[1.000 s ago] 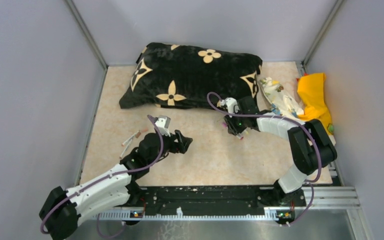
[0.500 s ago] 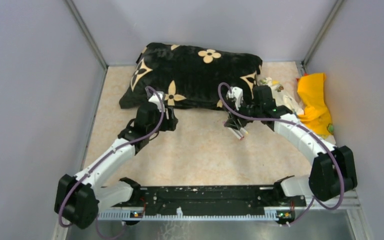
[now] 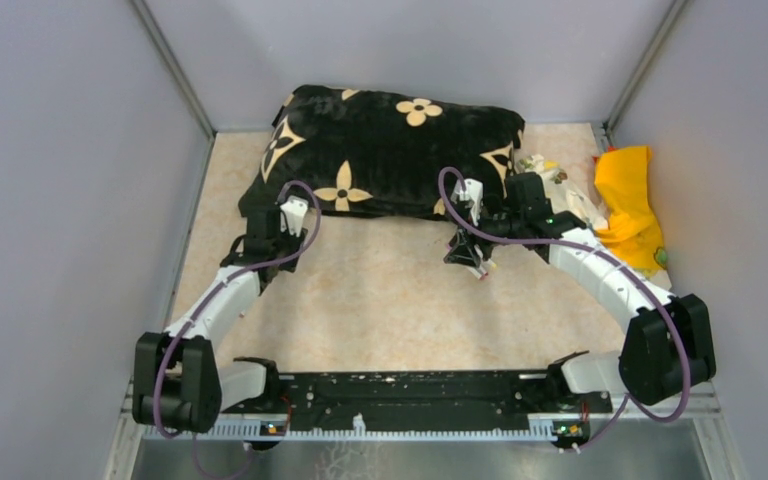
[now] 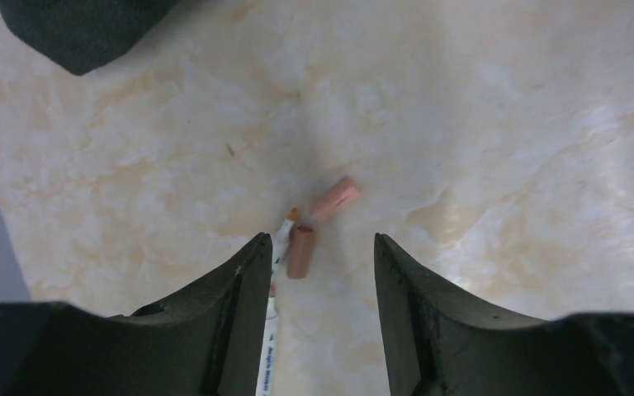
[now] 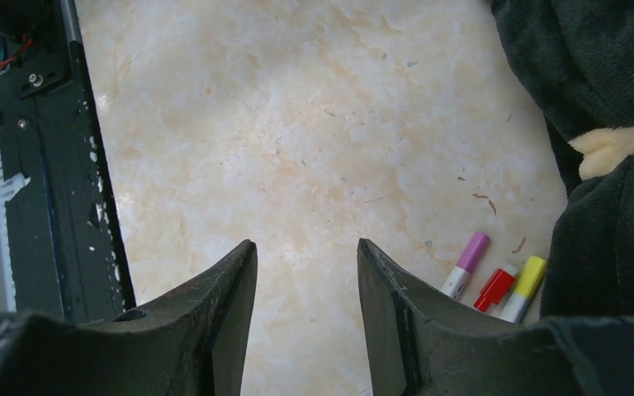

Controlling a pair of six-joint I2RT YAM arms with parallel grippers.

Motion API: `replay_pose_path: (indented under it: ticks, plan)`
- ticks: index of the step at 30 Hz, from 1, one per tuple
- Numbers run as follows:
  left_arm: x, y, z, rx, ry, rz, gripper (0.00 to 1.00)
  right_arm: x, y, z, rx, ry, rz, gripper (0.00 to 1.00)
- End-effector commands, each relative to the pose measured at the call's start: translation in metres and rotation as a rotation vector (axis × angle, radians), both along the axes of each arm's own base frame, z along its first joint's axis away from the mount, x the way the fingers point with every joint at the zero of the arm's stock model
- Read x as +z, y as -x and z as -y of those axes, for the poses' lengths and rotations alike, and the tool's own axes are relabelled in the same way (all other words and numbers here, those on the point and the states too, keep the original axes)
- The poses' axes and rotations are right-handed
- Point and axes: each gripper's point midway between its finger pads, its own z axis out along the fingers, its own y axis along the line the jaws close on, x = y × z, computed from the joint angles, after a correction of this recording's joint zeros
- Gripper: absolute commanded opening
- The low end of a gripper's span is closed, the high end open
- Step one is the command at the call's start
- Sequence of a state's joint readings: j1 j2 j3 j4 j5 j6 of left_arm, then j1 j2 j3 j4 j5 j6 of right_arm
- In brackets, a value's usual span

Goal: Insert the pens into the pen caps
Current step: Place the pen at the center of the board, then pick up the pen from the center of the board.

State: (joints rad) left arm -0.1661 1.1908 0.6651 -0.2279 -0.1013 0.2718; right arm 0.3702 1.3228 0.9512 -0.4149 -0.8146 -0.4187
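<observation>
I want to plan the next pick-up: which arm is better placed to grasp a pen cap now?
Probably left. The left gripper hangs open over two pinkish caps and a white pen. The right gripper is open over bare table; three pens lie beside it, near the cushion.

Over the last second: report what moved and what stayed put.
The left end effector swung from mid-table out to the left, near the corner of the cushion, and now hangs open over two pinkish caps and a white pen. The right end effector rose and tilted, open beside three pens, while its arm's elbow swung outward. Nothing was grasped or released. The cushion, the three pens and the yellow cloth stayed put.
</observation>
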Motion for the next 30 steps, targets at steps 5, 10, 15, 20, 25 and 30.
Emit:
replay_pose_path:
  ticks: [5,10,15,20,25,30]
  plan:
    - [-0.025,0.0,-0.046,0.016,-0.133,-0.039,0.45,0.025,0.001,-0.006,0.032,-0.061,0.059,0.47]
    - [-0.03,0.002,-0.057,0.047,-0.133,-0.053,0.43,0.024,0.001,-0.006,0.027,-0.065,0.055,0.47]
    - [-0.033,0.004,-0.061,0.061,-0.135,-0.05,0.43,0.022,0.001,-0.007,0.03,-0.07,0.052,0.47]
    - [-0.044,0.007,-0.059,0.047,-0.128,-0.082,0.42,0.021,0.002,-0.007,0.031,-0.071,0.046,0.47]
    - [-0.05,0.01,-0.067,0.07,-0.122,-0.105,0.39,0.02,0.002,-0.008,0.033,-0.073,0.044,0.47]
    - [-0.057,0.013,-0.067,0.06,-0.123,-0.128,0.34,0.019,0.002,-0.008,0.034,-0.074,0.038,0.47]
